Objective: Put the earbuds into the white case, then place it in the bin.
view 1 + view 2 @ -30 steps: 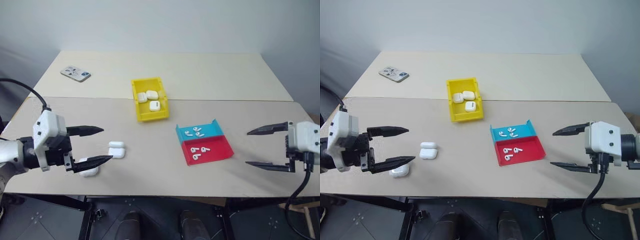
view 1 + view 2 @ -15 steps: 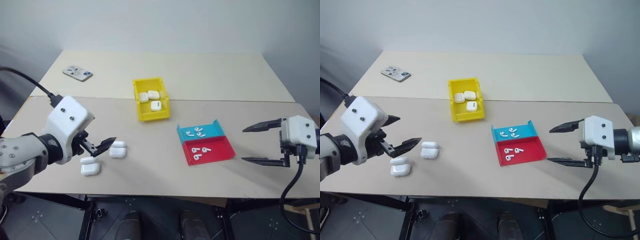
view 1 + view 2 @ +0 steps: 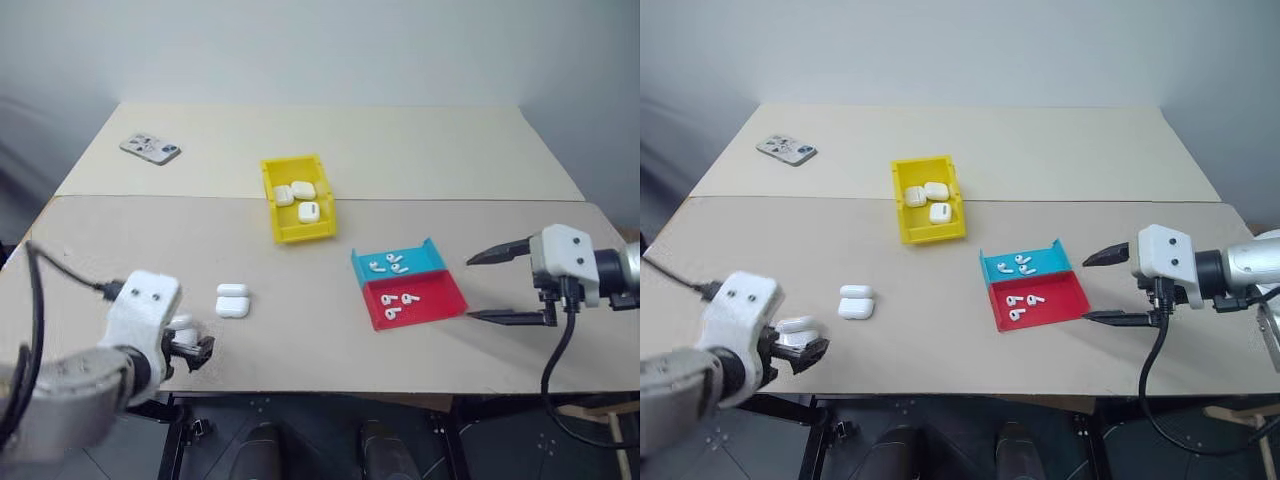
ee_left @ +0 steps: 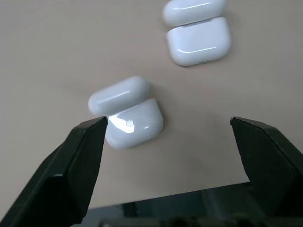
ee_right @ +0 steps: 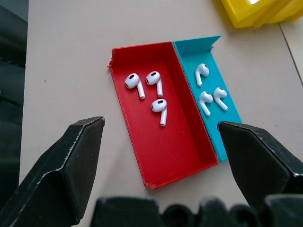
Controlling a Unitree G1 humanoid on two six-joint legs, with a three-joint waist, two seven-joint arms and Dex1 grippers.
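Two white cases lie with lids open near the table's front left. My open left gripper (image 4: 168,120) hovers over the nearer case (image 4: 130,113), which sits close to one of its fingertips (image 4: 94,130). The other case (image 3: 232,300) lies just beyond. Three earbuds (image 5: 154,81) rest in the red tray (image 5: 189,156) and three more earbuds (image 5: 212,98) in the blue tray (image 5: 210,42). My right gripper (image 3: 470,289) stands open just right of both trays, with nothing between its fingers. The yellow bin (image 3: 272,205) at the table's middle back holds three closed cases.
A small patterned phone-like object (image 3: 150,148) lies on the far table at the back left. A seam runs between the two tables under the bin. The nearer case (image 3: 180,327) lies close to the table's front edge.
My left arm has dropped and pulled back toward the front edge, and its wrist has rolled, so the gripper now points down over the nearer case. My right gripper has edged toward the trays.
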